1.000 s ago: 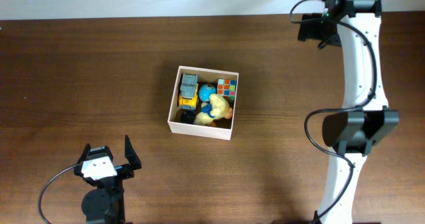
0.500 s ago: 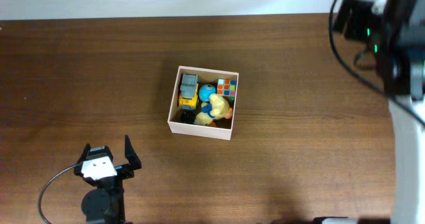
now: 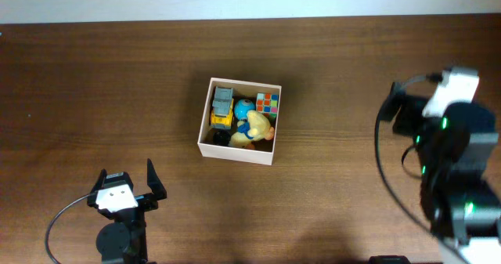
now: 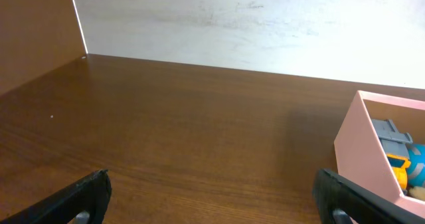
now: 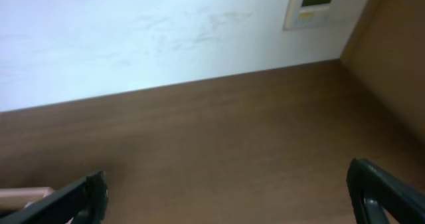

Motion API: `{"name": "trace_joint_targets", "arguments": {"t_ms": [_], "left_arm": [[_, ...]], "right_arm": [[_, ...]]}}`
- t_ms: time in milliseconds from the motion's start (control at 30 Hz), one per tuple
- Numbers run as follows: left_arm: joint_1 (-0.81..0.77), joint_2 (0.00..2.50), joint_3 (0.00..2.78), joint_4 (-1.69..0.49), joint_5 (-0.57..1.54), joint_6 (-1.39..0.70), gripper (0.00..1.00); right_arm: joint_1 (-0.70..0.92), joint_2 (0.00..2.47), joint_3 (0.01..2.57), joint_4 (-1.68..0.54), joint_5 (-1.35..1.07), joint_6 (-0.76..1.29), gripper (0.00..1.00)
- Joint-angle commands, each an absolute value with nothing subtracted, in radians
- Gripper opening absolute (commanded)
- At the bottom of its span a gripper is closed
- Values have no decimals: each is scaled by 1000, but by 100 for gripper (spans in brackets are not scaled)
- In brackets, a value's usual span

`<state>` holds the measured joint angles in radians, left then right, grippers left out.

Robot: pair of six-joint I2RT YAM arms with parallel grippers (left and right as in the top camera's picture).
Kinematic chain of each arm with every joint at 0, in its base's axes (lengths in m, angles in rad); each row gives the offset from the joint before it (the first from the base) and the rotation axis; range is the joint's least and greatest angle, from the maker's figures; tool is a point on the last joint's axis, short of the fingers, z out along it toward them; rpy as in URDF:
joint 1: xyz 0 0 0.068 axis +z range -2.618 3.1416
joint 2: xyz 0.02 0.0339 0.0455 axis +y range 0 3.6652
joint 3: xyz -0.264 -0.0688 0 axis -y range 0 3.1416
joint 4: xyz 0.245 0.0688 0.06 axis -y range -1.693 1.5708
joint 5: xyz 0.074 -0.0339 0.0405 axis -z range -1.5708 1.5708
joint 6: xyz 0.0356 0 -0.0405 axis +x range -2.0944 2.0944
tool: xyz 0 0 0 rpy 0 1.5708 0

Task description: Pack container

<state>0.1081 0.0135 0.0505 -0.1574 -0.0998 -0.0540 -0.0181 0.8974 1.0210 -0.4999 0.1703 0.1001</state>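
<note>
Left end effector [image 3: 127, 171] and right end effector [image 5: 226, 196] both spread apart, empty; right arm blurred overhead, fingertips in frame; container [image 3: 235, 153] well apart.

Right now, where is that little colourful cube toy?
In the overhead view, the colourful cube sits in the container's far right corner, just right of the blue round toy.

Dark brown wood-grain table [image 3: 94, 84], softly and evenly lit. Meets a white wall [image 4: 265, 24] with faint scuff marks along the far edge. Brown side panel [image 4: 33, 31] at the left end, second panel [image 5: 392, 71] at the right, beside a small wall plate [image 5: 312, 1] bearing a yellow label
</note>
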Motion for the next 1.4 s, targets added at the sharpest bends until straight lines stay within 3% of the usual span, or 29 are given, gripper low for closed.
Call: {"name": "trace_joint_targets", "arguments": {"t_ms": [0, 333, 600, 933, 1367], "left_arm": [[113, 5, 44, -154, -82, -67, 99], [113, 5, 44, -154, -82, -67, 99], [113, 5, 44, -154, -82, -67, 99], [113, 5, 44, -154, -82, -67, 99], [113, 5, 44, -154, -82, -67, 99]], "right_arm": [[-19, 777, 853, -421, 59, 22, 99], [27, 412, 401, -186, 2, -45, 99], [27, 197, 202, -148, -77, -59, 99], [27, 72, 85, -151, -123, -126, 99], [27, 18, 41, -160, -25, -40, 99]]}}
